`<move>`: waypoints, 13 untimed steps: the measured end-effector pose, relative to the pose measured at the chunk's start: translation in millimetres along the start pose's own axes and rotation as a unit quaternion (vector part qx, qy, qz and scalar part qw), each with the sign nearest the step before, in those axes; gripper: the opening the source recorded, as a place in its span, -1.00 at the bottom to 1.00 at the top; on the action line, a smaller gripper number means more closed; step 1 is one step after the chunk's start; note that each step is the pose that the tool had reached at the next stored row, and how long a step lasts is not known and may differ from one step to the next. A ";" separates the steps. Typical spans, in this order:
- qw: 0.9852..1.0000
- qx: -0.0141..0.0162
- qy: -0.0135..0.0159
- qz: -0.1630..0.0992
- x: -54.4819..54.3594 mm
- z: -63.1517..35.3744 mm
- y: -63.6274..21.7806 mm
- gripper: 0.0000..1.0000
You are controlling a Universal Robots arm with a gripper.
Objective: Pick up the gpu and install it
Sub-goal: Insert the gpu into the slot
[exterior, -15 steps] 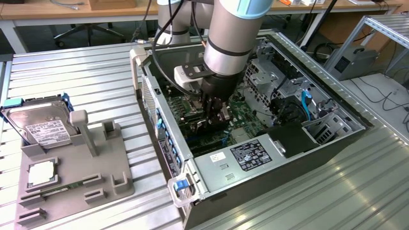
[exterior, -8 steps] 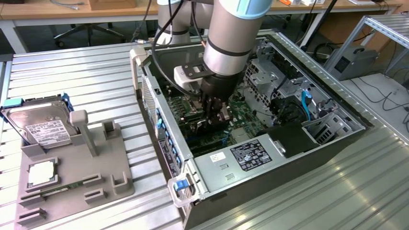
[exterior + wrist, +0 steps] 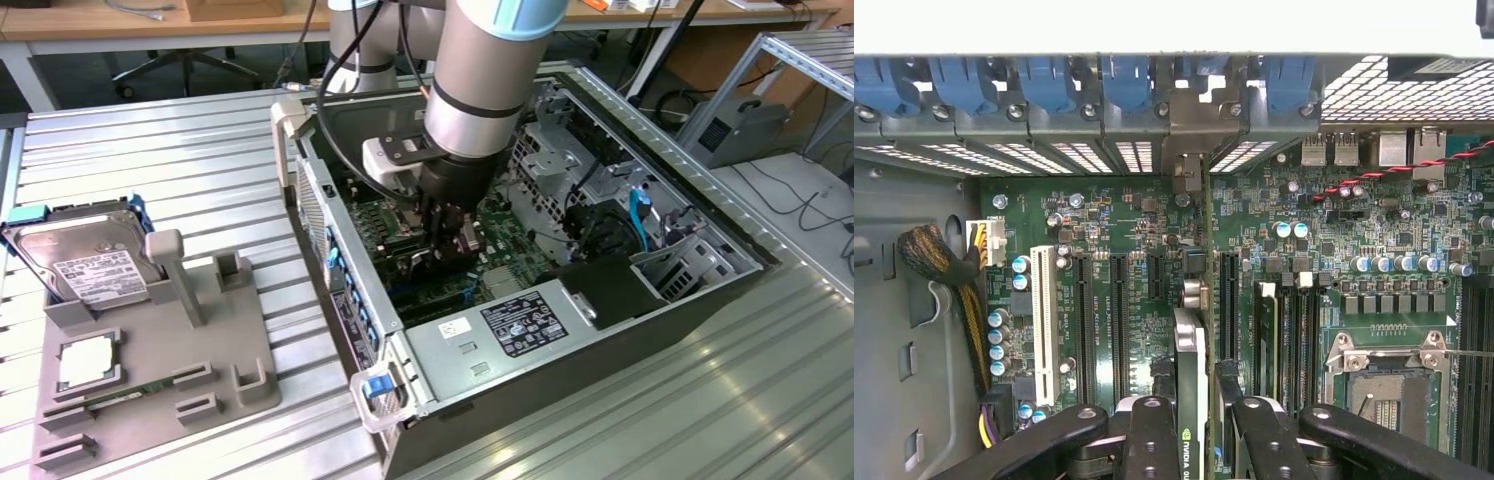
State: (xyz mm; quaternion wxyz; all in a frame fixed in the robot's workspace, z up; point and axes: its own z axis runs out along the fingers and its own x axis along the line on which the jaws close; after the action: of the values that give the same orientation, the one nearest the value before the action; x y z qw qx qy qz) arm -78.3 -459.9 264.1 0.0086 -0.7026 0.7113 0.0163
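The gripper's black fingers are sitting closest to the wrist camera, drawn narrow and clamping the gpu edge-on between them, so the card is showing as a thin upright slab with a small green logo on its near edge. The card is hanging over the green motherboard, lined up with the long dark expansion slots and running toward the metal bracket openings at the rear wall of the case; whether its lower edge is already touching a slot cannot be told. A white slot is lying off to one side of the card, and the bare CPU socket with its metal frame is lying to the other side. A row of blue clips is lining the rear wall above the vented slot covers. In the exterior view the gripper is reaching down inside the open computer case, with the grey arm standing over it. To the exterior view's left, on the ribbed metal table, a grey fixture tray is resting, with a hard drive leaning at its far end, well apart from the case.
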 end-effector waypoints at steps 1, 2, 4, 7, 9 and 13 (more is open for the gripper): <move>1.000 0.000 0.000 0.000 0.0 0.0 0.0 -0.47; 1.000 0.000 0.000 0.000 0.0 0.0 0.0 -0.47; 1.000 0.000 0.000 0.000 0.0 0.0 0.0 -0.47; 1.000 0.000 0.000 0.000 0.0 0.0 0.0 -0.47; 1.000 0.000 0.000 0.000 0.0 0.0 0.0 -0.47; 1.000 0.000 0.000 0.000 0.0 0.0 0.0 -0.09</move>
State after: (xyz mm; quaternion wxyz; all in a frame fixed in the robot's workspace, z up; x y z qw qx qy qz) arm -78.3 -459.9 264.1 0.0086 -0.7026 0.7114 0.0163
